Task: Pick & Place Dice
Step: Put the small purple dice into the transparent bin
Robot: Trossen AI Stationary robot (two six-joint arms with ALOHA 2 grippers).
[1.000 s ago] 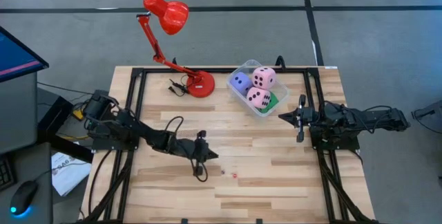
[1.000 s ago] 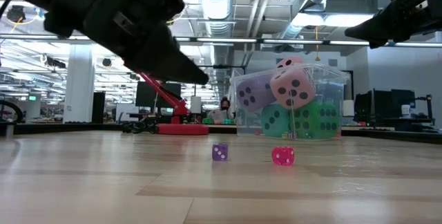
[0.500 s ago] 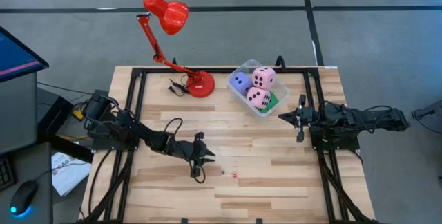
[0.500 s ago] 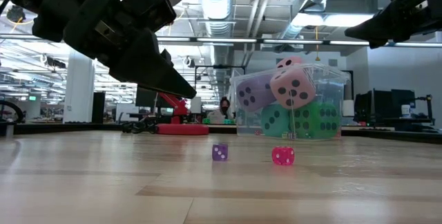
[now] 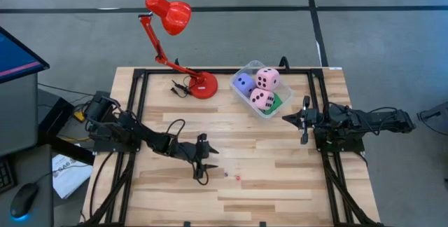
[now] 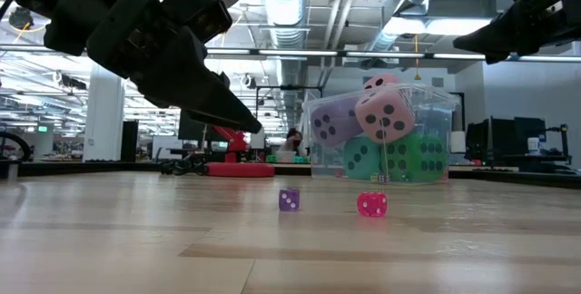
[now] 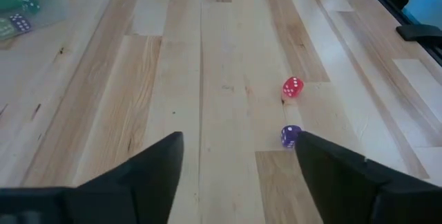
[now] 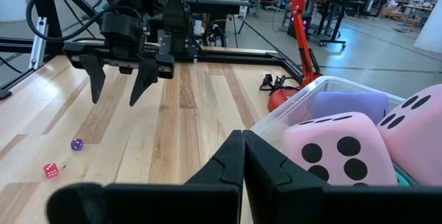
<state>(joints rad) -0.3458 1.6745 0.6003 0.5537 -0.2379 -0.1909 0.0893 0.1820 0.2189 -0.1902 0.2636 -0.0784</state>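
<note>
Two tiny dice lie flat on the wooden table: a purple one [image 7: 290,136] and a red one [image 7: 292,87], also the purple one [image 6: 289,200] and red one [image 6: 371,205] in the low view. My left gripper [image 7: 240,137] hovers open above the table just left of them [image 5: 212,158], touching nothing. Big soft dice sit in the clear tub [image 5: 249,68]: a purple-blue one [image 5: 243,83], two pink [image 5: 267,78] [image 5: 262,99], and a green one [image 5: 276,101] beneath. My right gripper [image 8: 243,135] is shut and raised just right of the tub [image 5: 285,118].
A red desk lamp stands on its round base [image 5: 203,85] at the table's far side, left of the tub, with a dark cable [image 5: 180,87] beside it. Bare wood [image 5: 280,178] stretches across the near half of the table.
My left gripper has opened its fingers. In the low view its fingertips have dipped a little and drawn slightly back toward the table's left. The two tiny dice have stayed where they were.
</note>
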